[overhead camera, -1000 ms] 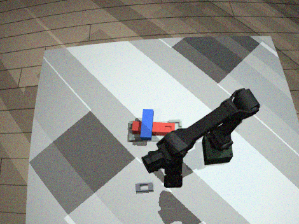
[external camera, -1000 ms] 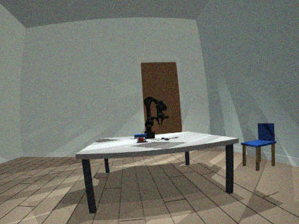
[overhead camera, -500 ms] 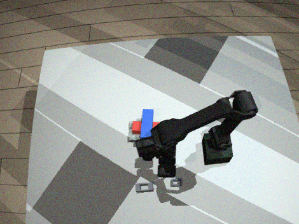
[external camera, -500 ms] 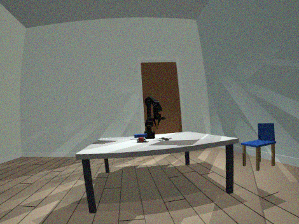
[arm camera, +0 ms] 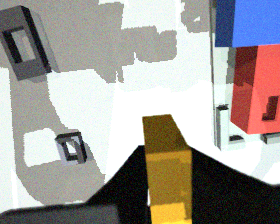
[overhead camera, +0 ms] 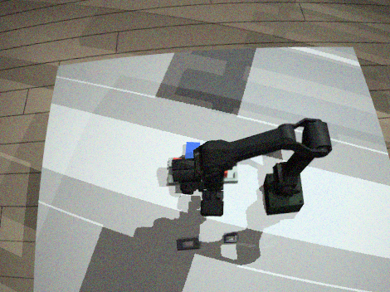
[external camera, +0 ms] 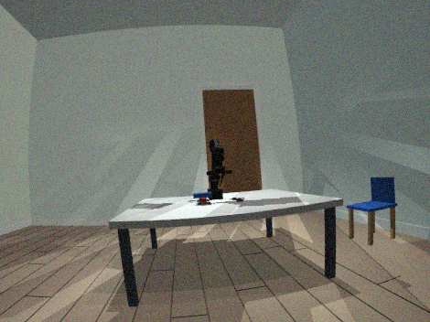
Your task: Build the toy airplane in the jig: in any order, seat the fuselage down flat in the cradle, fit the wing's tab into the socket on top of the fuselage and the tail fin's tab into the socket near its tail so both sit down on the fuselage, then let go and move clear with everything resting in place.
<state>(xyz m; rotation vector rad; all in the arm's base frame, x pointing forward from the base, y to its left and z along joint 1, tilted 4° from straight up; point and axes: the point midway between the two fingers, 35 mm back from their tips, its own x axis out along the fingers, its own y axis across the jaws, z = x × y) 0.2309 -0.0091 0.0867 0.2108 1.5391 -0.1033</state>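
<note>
My gripper [arm camera: 159, 150] is shut on the yellow tail fin [arm camera: 162, 134], which stands up between the black fingers in the wrist view. The red fuselage [arm camera: 251, 102] [overhead camera: 226, 173] lies in the grey jig [arm camera: 224, 131] [overhead camera: 233, 178] to the right of the fin. Its dark tail socket [arm camera: 270, 109] is open. The blue wing [arm camera: 250, 22] [overhead camera: 192, 149] [external camera: 201, 195] sits across the fuselage. In the top view the arm [overhead camera: 249, 142] reaches over the jig and hides most of it.
Two dark hollow stands, a large one [arm camera: 38, 44] [overhead camera: 179, 244] and a small one [arm camera: 62, 145] [overhead camera: 226, 239], lie on the white table [overhead camera: 104, 146] [external camera: 256, 209] in front of the jig. The arm's base [overhead camera: 284, 197] is at the right. A blue chair [external camera: 372, 203] stands off to the side.
</note>
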